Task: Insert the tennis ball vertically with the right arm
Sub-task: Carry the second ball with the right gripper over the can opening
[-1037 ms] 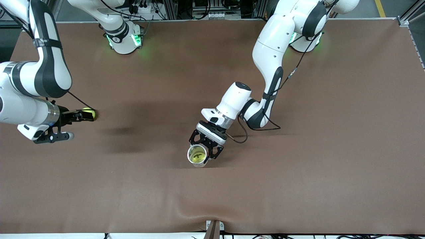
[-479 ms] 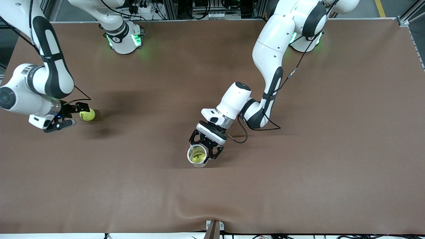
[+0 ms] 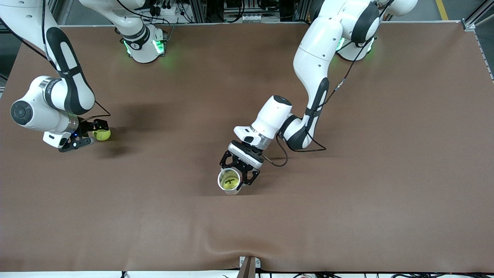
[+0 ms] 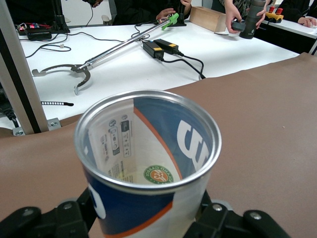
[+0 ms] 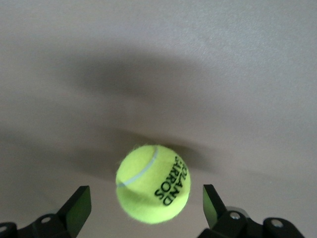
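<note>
Straddling the tennis ball (image 3: 102,134) with fingers spread, the right gripper (image 3: 88,134) is risking nudging it away; the left gripper (image 3: 240,171) is clamping the can (image 3: 229,180).

On the brown table (image 3: 347,193), the right gripper (image 3: 89,134) stands with open fingers around a tennis ball (image 3: 102,134), while the left gripper (image 3: 236,173) holds an upright can (image 3: 229,180) with another ball inside.
</note>
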Controlling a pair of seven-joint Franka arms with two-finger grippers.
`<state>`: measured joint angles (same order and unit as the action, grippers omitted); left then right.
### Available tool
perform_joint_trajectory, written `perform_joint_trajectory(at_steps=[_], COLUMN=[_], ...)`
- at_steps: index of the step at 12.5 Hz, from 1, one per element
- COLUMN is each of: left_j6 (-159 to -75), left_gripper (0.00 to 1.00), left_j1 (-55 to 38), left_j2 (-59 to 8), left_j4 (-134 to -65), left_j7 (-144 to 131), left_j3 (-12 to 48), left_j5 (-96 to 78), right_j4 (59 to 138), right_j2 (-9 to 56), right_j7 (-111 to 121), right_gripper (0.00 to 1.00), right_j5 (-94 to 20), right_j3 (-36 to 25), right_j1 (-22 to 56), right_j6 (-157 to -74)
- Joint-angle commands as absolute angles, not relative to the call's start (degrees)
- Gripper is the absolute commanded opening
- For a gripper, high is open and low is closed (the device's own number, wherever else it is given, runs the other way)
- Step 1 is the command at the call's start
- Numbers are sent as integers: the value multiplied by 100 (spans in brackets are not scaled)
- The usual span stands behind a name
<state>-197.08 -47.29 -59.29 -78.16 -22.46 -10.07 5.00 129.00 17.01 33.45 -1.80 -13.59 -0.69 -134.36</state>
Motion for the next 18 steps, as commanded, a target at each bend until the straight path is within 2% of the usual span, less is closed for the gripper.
perform_joint_trajectory(at_steps=[1,5,6,8,9,10,11,13,16,18], left_j6=[-19793,-19793,-19793,-19793,-19793,-19793,-19793,-19793,-19793,-19793], left_gripper=[77,77,77,77,77,77,77,77,77,77], left_j1=[-4781,-4781,-4781,-4790,-4781,-4781,-4781,-4781,-4781,-4781], left_j2=[-6100,-6100,-6100,-6100,-6100,-6100,-6100,-6100,-6100,-6100], left_j4=[-7594,-7594,-7594,-7594,-7594,-7594,-7594,-7594,-7594,-7594], left_j7=[-2241,-2241,-2241,-2241,-2241,-2241,-2241,-2241,-2241,-2241], left_j3=[-1099,-1099,-1099,-1099,-1099,-1099,-1099,-1099,-1099,-1099], left_j5=[387,387,387,387,387,387,387,387,387,396], right_j4=[12999,12990,12990,12894,12720,12387,11992,11148,10260,9802], right_j2=[1889,2126,2136,2092,2057,2022,2004,2004,2004,2004], right_j7=[3612,3577,3577,3525,3516,3524,3524,3411,2055,178], right_gripper=[100,100,89,39,20,8,3,2,1,1], right_j5=[-114,-211,-211,-220,-228,-237,-359,-753,-1334,-1555], right_j3=[-1354,-1354,-1354,-1354,-1345,-1336,-1327,-1266,-951,-434], right_j1=[-202,-263,-264,-264,-255,-255,-211,-10,280,517], right_j6=[-13859,-13904,-13904,-13773,-13564,-13100,-12565,-11771,-11330,-11312])
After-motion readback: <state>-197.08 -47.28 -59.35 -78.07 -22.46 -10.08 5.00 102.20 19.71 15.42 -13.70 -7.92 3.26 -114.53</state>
